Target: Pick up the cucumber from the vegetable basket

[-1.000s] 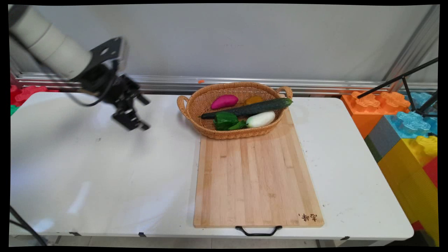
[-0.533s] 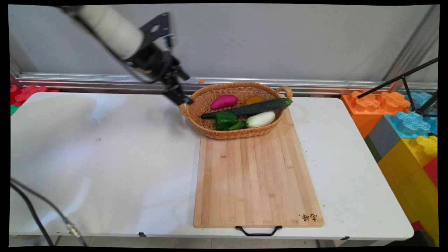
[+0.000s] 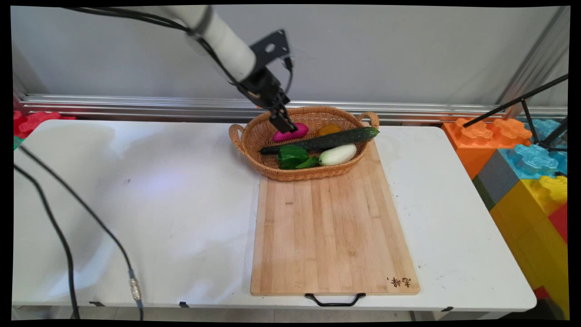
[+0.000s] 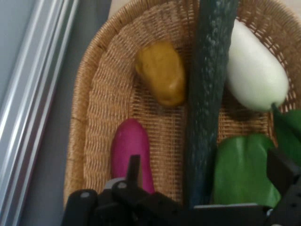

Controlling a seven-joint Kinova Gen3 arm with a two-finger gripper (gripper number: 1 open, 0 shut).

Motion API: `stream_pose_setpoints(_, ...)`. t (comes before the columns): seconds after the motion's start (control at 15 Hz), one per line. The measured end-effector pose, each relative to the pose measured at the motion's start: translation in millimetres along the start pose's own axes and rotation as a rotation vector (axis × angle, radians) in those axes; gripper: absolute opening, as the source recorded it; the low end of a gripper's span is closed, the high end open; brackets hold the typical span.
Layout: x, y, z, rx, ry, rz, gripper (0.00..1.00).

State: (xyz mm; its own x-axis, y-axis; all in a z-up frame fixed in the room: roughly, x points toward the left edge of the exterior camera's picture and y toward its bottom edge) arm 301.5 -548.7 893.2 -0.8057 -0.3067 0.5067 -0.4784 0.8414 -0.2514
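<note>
My black gripper (image 3: 283, 124) hangs over the left part of a wicker basket (image 3: 272, 173), just above a magenta sweet potato (image 3: 298, 131). In the hand view the gripper (image 4: 207, 172) is open. One fingertip (image 4: 134, 165) lies over the sweet potato (image 4: 129, 141) and the other sits beside a green pepper (image 4: 240, 172). A long dark cucumber (image 4: 207, 94) runs between the two fingers. Beyond it lie a yellow pepper (image 4: 162, 73) and a white eggplant (image 4: 254, 70). Nothing is held.
The basket stands on the far end of a wooden cutting board (image 3: 331, 236) with a black handle at its near edge. Black cables (image 3: 68, 254) hang down at the left. Large coloured toy blocks (image 3: 522, 172) stand beside the table's right end.
The arm has swung from the table's left side to the right and up, then come down over the basket, with the gripper now above the sweet potato.
</note>
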Motion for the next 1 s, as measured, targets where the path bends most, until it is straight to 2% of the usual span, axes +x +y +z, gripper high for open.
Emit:
stream_pose_setpoints(0.27,8,-4,51,-0.041,-0.018,-0.002,1.0)
stream_pose_setpoints(0.47,13,-7,83,-0.056,-0.018,-0.002,1.0)
stream_pose_setpoints(0.93,17,-8,122,-0.078,-0.019,0.015,1.0)
stream_pose_setpoints(1.0,17,-8,124,-0.079,-0.02,0.021,0.0)
